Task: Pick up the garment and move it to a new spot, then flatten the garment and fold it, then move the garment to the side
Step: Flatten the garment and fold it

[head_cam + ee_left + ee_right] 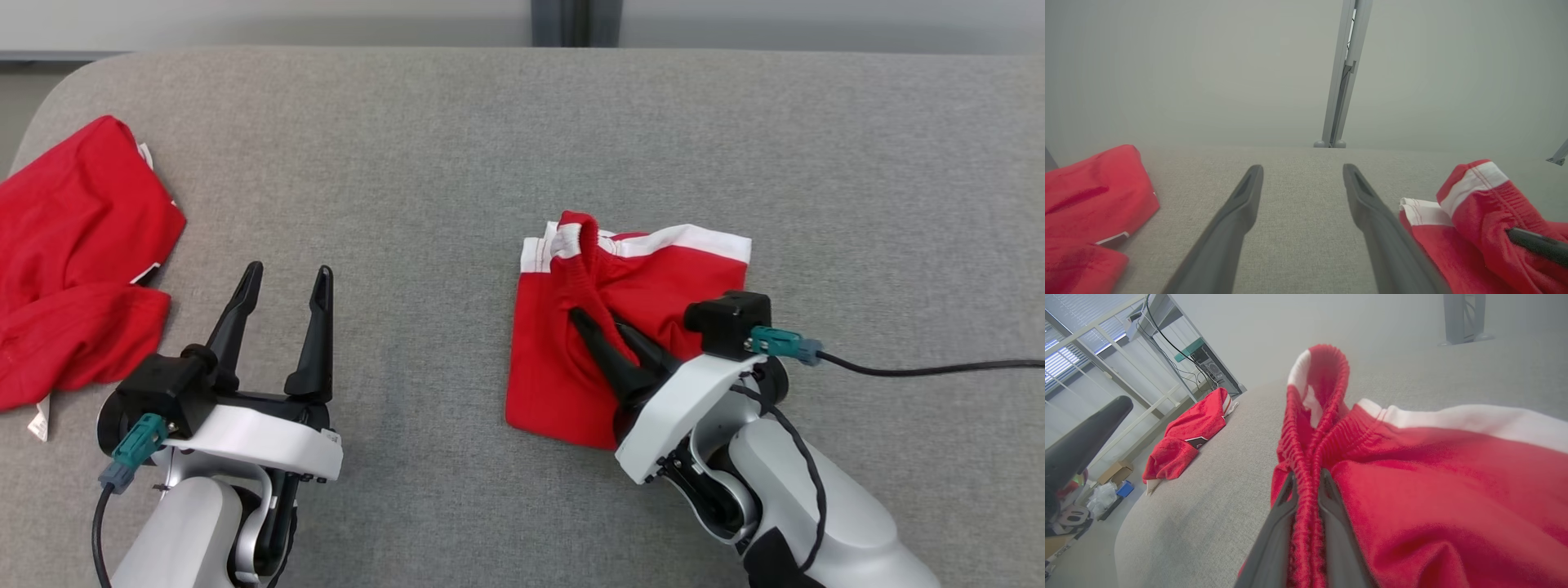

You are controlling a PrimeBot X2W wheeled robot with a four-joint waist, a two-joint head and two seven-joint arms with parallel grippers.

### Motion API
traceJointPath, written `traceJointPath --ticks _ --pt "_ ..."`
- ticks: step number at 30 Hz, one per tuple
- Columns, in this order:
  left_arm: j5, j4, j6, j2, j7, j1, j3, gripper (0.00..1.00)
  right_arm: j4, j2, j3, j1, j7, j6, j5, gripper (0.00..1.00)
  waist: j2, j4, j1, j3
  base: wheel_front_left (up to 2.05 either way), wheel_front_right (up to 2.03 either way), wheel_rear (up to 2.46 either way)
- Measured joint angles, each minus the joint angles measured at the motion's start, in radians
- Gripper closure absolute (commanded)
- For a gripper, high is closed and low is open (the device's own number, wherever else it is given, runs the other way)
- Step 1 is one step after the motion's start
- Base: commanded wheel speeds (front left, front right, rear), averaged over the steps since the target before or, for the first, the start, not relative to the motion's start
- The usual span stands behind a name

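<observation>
Jaws of the right pincer [602, 325] sit nearly closed, pinching the ribbed waistband [1327, 371] of the red shorts [555, 367]. From that grip the waistband loops up and away past the fingertips. The rest of the shorts lies bunched on the grey desk [490, 147] beneath, white-trimmed edge farthest from the robot. The left pincer [289, 273] stands wide and empty over bare desk, well apart to the left, so the right arm looks best placed to carry. Another red garment [73, 245] lies further left.
</observation>
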Motion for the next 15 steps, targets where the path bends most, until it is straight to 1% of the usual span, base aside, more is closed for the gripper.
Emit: traceJointPath --ticks 1,2,3,5,11,15 --pt "0.000 0.002 0.000 -0.001 -0.001 -0.001 0.001 0.00 0.015 0.000 0.013 -0.011 -0.009 0.000 0.014 0.20 0.0000 0.006 0.0000 0.004 0.00 0.00 0.00" --pt "0.000 0.004 -0.001 -0.003 -0.001 -0.003 0.001 0.00 0.030 -0.001 0.028 -0.023 -0.013 0.000 0.022 0.20 0.0000 0.011 0.0000 0.008 0.00 0.00 0.00" --pt "0.000 0.007 -0.005 -0.004 -0.003 -0.004 0.000 0.00 0.043 -0.001 0.045 -0.034 -0.016 0.000 0.035 0.00 0.0000 0.015 0.0000 0.012 0.00 0.00 0.00" --pt "0.000 0.010 -0.007 -0.007 -0.004 -0.005 0.001 0.00 0.052 0.000 0.085 -0.045 -0.023 0.000 0.070 0.00 0.0000 0.020 0.0000 0.018 0.00 0.00 0.00" --pt "0.003 0.018 -0.009 -0.014 -0.005 -0.006 0.004 0.00 0.057 0.000 0.206 -0.074 -0.038 0.000 0.130 0.00 0.0000 0.018 0.0000 0.023 0.00 0.00 0.00" --pt "0.007 0.021 -0.016 -0.017 -0.005 -0.008 0.004 0.00 0.071 0.000 0.256 -0.083 -0.050 0.000 0.128 0.00 0.0000 0.011 0.0000 0.019 0.00 0.00 0.00"
